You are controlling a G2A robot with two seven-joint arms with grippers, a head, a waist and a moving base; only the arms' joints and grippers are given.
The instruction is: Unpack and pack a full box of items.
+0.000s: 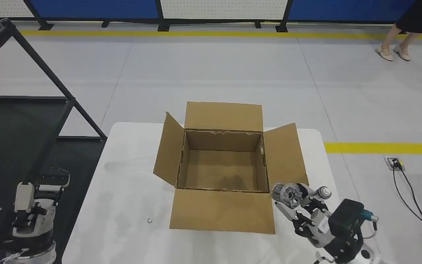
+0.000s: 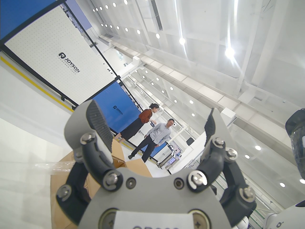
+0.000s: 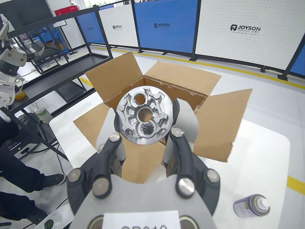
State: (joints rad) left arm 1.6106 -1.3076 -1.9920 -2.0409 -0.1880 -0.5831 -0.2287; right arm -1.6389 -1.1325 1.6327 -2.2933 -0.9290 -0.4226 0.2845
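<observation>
White table point(image 1: 125, 198) bears an open box point(image 1: 223, 211); right fingers point(image 3: 176, 110) clamp a metal disc point(image 3: 143, 116), left fingers point(image 2: 99, 122) spread empty.

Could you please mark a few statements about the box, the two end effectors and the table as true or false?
1. The right end effector grips a round metal part. True.
2. The cardboard box has its flaps closed. False: all four flaps are folded open.
3. The left end effector is shut on a second metal part. False: it is open and empty.
4. A spray can is on the table near the right end effector. True.
5. The cardboard box looks empty inside. True.
</observation>
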